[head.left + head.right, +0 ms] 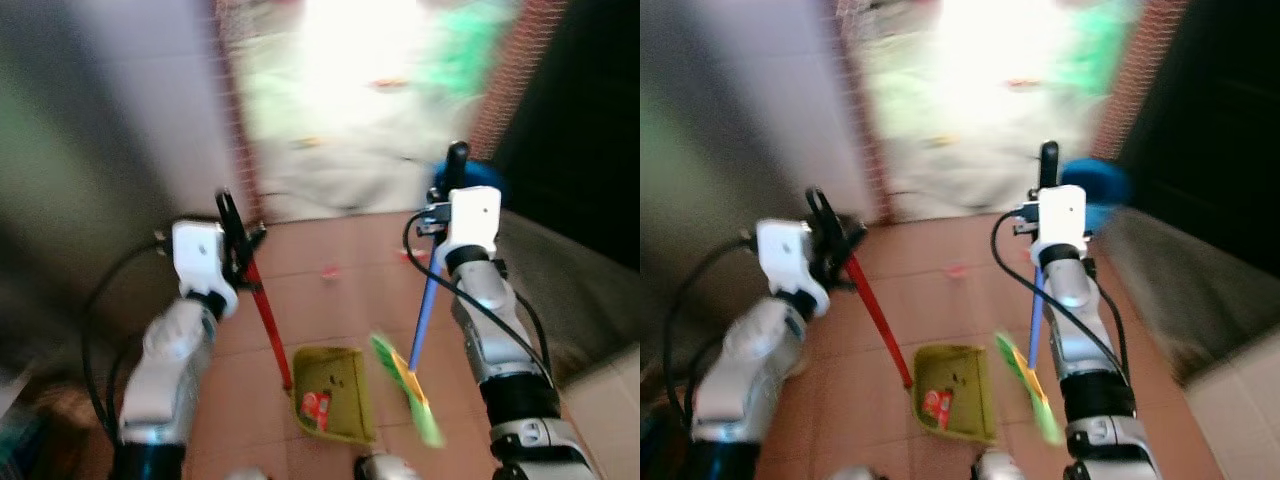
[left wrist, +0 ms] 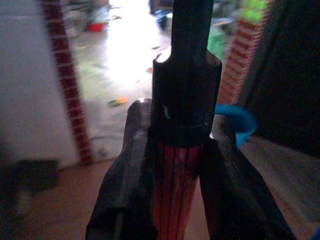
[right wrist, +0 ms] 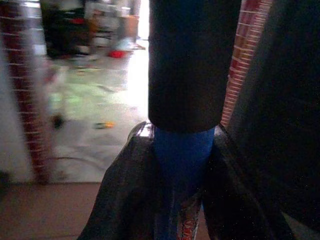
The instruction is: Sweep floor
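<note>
One olive dustpan (image 1: 335,392) on terracotta tile floor (image 1: 340,290), one red wrapper (image 1: 317,409) inside. Left gripper (image 1: 236,240) clenched on its red handle (image 1: 267,318). Right gripper (image 1: 448,195) clenched on one blue-handled broom (image 1: 424,325), green bristles (image 1: 410,390) just right of dustpan. Two red scraps (image 1: 330,271) beyond; one blue bin (image 1: 478,178); brick doorway (image 1: 238,120) beyond.

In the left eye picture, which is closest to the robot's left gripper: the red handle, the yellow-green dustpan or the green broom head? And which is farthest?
1. Red handle: clamped in the left gripper.
2. Dustpan: on the floor below it.
3. Broom head: beside the dustpan, on the robot's right.
</note>
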Motion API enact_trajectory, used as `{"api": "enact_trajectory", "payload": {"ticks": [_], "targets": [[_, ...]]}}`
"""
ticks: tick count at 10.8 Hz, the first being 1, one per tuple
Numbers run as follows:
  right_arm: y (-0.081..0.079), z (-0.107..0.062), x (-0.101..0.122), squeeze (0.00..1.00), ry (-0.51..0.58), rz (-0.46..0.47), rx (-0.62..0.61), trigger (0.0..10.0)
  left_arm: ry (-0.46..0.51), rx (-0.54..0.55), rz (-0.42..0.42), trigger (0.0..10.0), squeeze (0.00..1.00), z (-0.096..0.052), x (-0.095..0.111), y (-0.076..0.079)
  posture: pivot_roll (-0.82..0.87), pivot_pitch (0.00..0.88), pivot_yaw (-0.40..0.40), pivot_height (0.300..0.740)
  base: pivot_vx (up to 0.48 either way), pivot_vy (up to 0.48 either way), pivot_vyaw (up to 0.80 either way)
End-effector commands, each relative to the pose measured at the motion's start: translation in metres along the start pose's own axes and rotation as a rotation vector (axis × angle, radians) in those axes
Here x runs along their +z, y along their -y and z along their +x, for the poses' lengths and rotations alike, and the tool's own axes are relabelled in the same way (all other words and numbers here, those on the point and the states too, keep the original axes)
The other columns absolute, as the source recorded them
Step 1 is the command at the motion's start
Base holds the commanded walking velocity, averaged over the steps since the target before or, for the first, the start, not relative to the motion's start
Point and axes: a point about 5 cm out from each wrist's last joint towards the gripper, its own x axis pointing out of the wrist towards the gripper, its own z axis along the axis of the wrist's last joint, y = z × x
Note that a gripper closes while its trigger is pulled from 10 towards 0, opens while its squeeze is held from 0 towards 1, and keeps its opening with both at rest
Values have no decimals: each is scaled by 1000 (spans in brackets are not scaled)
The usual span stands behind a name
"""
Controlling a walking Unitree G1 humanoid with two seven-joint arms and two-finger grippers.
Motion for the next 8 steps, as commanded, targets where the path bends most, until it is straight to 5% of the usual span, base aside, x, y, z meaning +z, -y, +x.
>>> {"api": "enact_trajectory", "payload": {"ticks": [1,8], "targets": [[2,2,8,0,42,-12,-15,10000,59,4,-11,10000,0,3,13,-5,-8,36,70,740,349,0,-638],[6,10,6,0,31,-79,-61,10000,261,71,-90,10000,0,25,69,-12,-5,25,61,740,402,0,0]]}}
